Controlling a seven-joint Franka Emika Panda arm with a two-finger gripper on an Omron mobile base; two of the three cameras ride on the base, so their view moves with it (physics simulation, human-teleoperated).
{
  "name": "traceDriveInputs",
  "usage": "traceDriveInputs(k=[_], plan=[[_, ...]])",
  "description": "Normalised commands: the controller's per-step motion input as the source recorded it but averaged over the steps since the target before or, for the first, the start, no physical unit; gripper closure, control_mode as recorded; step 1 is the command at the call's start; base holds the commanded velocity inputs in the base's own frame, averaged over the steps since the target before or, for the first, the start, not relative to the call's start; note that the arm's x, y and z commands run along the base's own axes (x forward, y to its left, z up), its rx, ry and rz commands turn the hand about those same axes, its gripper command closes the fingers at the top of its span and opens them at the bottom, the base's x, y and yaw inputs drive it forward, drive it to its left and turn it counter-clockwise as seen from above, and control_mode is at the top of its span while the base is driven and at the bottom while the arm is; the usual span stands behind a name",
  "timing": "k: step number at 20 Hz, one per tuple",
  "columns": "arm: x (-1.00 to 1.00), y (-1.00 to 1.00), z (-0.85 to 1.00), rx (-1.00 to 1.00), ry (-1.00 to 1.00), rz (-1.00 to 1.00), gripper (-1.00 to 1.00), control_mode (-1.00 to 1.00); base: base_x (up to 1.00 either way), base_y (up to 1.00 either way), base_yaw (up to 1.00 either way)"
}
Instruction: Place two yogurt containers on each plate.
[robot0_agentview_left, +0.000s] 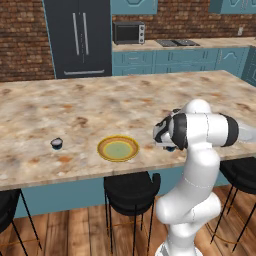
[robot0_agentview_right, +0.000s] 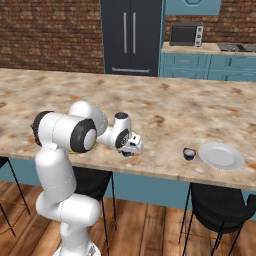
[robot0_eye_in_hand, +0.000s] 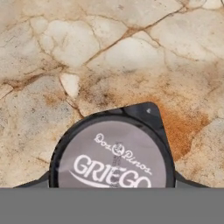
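Low at centre frame, the two-finger gripper (robot0_agentview_right: 131, 149) hangs directly over a dark round yogurt cup with a pale printed lid (robot0_eye_in_hand: 113, 157), aligned for grasping; its finger spread cannot be told. The gold-rimmed plate (robot0_agentview_left: 103, 151) waits empty nearby.

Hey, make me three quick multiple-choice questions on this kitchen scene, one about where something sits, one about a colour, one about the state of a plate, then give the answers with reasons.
1. Where does the white-grey plate sit?
A. On the counter near its front edge
B. On a stool
C. On the floor

2. What colour is the rim of the other plate?
A. Red
B. Yellow-gold
C. Blue

3. What is on the yellow-rimmed plate?
A. Two yogurt cups
B. One yogurt cup
C. Nothing

Answers:
1 A: the right base view shows it on the marble counter by the front edge, a yogurt cup beside it.
2 B: the left base view shows a golden ring around a pale green centre.
3 C: its centre is bare; the nearest cup to its left stands apart on the counter.
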Motion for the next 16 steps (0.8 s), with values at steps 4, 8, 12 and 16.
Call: traceDriveInputs(k=[4, 8, 12, 16], plan=[[0.00, 0.00, 0.00, 0.00, 0.00, 0.00, 1.00, -1.00, 0.00, 0.00, 0.00], [-0.05, 0.43, 0.46, -0.03, 0.00, 0.08, 1.00, -1.00, 0.00, 0.00, 0.00], [0.00, 0.98, 0.65, 0.07, 0.03, 0.15, 1.00, -1.00, 0.00, 0.00, 0.00], [0.32, 1.00, 0.56, -0.15, 0.25, 0.18, 1.00, -1.00, 0.00, 0.00, 0.00]])
